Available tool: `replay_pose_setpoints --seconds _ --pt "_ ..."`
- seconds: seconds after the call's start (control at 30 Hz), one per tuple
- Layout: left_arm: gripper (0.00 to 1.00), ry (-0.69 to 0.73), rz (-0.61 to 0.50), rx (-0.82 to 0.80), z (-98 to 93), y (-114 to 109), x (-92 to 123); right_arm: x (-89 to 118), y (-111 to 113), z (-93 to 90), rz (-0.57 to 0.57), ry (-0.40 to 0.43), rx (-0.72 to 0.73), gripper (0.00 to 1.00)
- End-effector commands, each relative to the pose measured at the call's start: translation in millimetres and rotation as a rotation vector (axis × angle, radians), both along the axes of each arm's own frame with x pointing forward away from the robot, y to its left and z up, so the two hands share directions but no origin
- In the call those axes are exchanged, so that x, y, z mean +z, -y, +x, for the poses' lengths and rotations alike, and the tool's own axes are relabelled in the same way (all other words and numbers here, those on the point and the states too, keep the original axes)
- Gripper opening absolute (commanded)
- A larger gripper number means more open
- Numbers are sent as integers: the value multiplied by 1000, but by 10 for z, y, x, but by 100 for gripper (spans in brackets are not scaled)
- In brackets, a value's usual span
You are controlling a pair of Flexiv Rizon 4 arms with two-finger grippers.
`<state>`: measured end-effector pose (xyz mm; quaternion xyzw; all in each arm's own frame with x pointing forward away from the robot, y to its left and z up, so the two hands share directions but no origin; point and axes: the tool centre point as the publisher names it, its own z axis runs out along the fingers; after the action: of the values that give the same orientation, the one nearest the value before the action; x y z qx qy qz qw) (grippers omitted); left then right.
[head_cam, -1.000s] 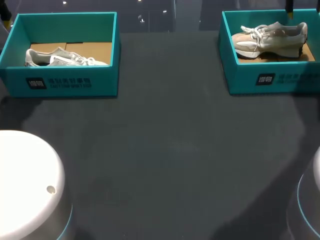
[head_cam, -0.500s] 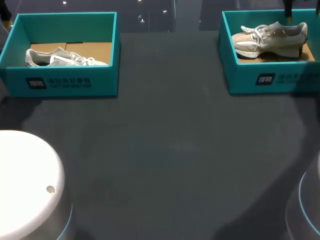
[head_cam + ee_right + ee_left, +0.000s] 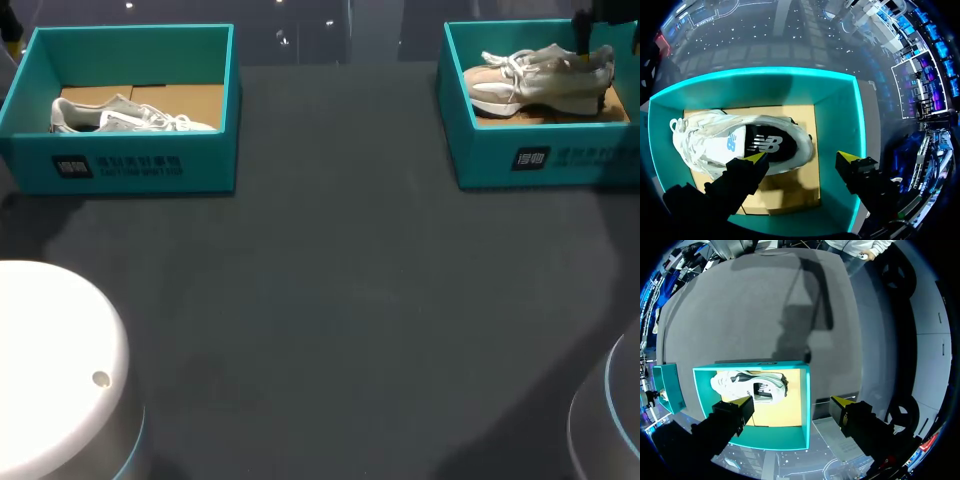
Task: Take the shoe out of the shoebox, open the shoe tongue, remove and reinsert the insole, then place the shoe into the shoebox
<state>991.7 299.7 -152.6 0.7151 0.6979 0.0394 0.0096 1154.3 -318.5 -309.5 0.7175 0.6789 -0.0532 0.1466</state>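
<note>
Overhead, the right tool hangs spread apart above a pale shoe lying in its teal shoebox. The left tool, likewise spread wide, hangs over a second shoe in another box on the desk.

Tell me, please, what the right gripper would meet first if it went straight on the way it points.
Probably the shoe. The right gripper, open, points down into the shoebox; one finger is above the shoe's heel end, the other nearer the box wall. Depth is unclear.

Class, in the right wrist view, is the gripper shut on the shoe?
No: the right gripper is open over the shoebox, with only one finger near the shoe.
</note>
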Motion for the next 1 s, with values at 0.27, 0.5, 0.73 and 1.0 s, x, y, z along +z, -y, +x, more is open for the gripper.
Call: replay_pose_setpoints --seconds 0.27,0.5,0.73,1.0 --pt "100 3 1 -1 -18 -2 6 -214 46 199 14 -52 -9 71" --pt "100 3 1 -1 -18 -2 6 -341 98 227 29 -75 -17 75" --pt "100 3 1 -1 -18 -2 6 -442 114 242 48 -97 -18 73" --pt "100 3 1 -1 -18 -2 6 -531 131 198 73 -115 -38 68"
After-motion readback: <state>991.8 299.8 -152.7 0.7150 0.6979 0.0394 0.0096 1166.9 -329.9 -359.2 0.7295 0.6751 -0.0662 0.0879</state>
